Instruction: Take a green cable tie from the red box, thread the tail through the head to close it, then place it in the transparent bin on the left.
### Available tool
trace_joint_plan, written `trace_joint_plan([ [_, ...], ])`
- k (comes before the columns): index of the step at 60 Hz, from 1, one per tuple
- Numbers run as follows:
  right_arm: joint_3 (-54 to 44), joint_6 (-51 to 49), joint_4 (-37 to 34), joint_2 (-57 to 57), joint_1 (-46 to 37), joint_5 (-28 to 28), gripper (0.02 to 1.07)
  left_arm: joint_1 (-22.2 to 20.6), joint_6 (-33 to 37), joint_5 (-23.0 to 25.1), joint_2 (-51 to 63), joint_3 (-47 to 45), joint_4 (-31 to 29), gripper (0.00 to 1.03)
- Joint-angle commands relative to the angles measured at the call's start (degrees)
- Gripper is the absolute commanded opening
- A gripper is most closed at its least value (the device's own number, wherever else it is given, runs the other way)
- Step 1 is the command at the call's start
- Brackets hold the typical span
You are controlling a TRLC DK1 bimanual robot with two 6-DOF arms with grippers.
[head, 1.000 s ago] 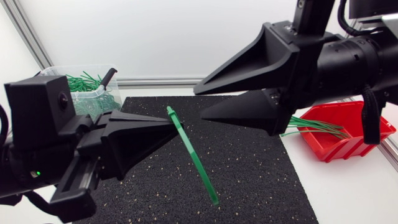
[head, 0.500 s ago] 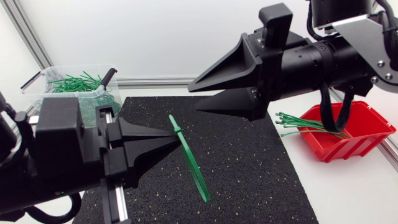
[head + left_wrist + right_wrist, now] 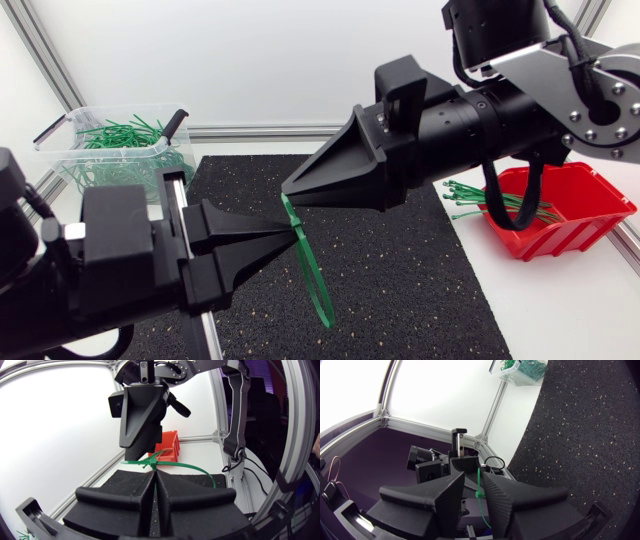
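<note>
A green cable tie (image 3: 312, 275) hangs over the black mat, slanting down from its upper end. My left gripper (image 3: 287, 228) comes in from the lower left and is shut on the tie near that upper end; in the left wrist view the tie (image 3: 185, 466) curves away just ahead of its closed fingertips (image 3: 153, 474). My right gripper (image 3: 287, 195) reaches in from the upper right, its tips at the tie's top end. In the right wrist view the tie (image 3: 480, 485) stands in the narrow gap between its fingers (image 3: 474, 477), which are not pressed together.
The red box (image 3: 580, 215) with several green ties lying over its rim sits at the right, beside the black mat (image 3: 400, 290). The transparent bin (image 3: 70, 140), holding several looped ties, stands at the back left.
My right gripper has swung down and left onto the tie's upper end, and its fingers have narrowed from wide apart. The left gripper has kept hold of the tie, shifting slightly.
</note>
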Motion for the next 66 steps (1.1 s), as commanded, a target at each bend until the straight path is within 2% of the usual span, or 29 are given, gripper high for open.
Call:
trace_joint_plan([
  [1, 0.56, -1.79, -1.45, 1.21, 0.69, 0.37, 0.26, -0.44, 1.73, -0.31, 0.66, 2.1, 0.18, 0.04],
  [14, -0.05, -2.41, -1.89, 0.68, 0.78, 0.37, 0.26, -1.23, 1.9, -1.1, 1.1, 2.63, -0.17, 0.04],
  [16, -0.14, -2.5, -1.98, 0.42, 0.87, 0.46, 0.2, -1.5, 1.99, -1.19, 1.1, 2.63, -0.17, 0.04],
  [18, -0.14, -2.85, -1.98, 0.24, 0.78, 0.72, 0.08, -1.59, 1.99, -1.27, 1.19, 2.72, -0.17, 0.04],
  [19, -0.14, -2.94, -1.98, 0.07, 0.78, 1.16, 0.07, -1.67, 1.99, -1.27, 1.19, 2.72, -0.17, 0.04],
  [29, 0.47, -2.85, -1.98, -0.64, 0.69, 3.01, 0.08, -4.75, 1.99, -3.73, 1.19, 2.63, -0.34, 0.04],
  [42, 2.85, -1.79, -1.63, 1.82, -2.12, 5.29, 0.08, -13.71, 1.99, -10.24, 0.75, 3.68, -1.4, 0.04],
  [49, 2.67, -1.88, -1.89, 2.0, -1.86, 5.29, 0.08, -14.15, 1.9, -10.59, 1.01, 4.21, -1.49, 0.04],
  [57, 0.91, -2.59, -3.65, -0.46, -1.42, 4.68, 0.08, -12.75, 1.9, -10.68, 0.83, 3.33, -1.31, 0.04],
  [59, 0.39, -3.2, -3.65, -1.08, -1.5, 4.59, 0.12, -12.05, 1.9, -10.68, 0.66, 3.07, -1.22, 0.04],
  [63, -0.14, -3.55, -3.74, -1.52, -2.03, 3.45, 0.38, -11.17, 1.9, -10.68, 0.13, 2.81, -1.22, 0.04],
  [66, -0.32, -3.9, -3.74, -1.52, -2.91, 2.65, 0.49, -10.64, 1.73, -10.68, -0.13, 2.45, -1.13, 0.04],
])
